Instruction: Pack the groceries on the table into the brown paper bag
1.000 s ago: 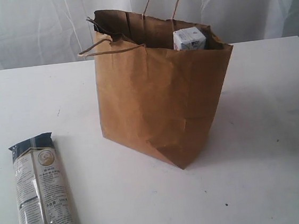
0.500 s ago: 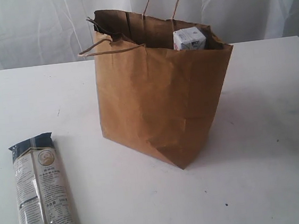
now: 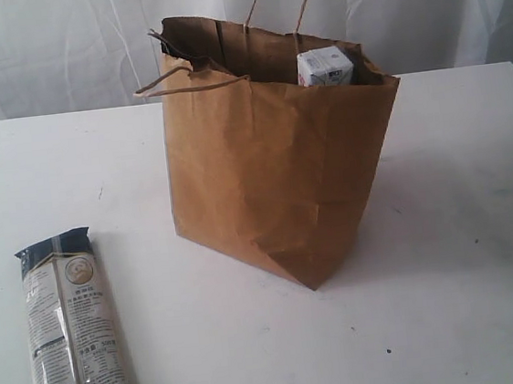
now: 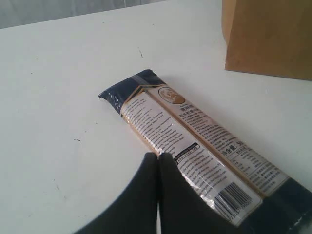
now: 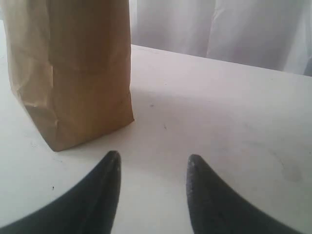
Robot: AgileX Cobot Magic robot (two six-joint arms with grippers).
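The bag (image 3: 280, 153) stands upright and open on the table (image 3: 457, 180), and a carton (image 3: 324, 66) is already in it, its top showing at the bag's rim. The only grocery to be seen outside the bag is the packet (image 3: 74, 330), which lies flat, well apart from the bag on its left side in the exterior view. So the packing seems nearly done, and the step in hand is to fetch the packet. The left gripper (image 4: 158, 156) is held back short of the packet with its jaws pressed together, holding nothing. It would need to open, grip the packet across its narrow width, and bring it over the bag's mouth. The right gripper (image 5: 153, 163) is half open and empty, well apart from the bag, off to its right.
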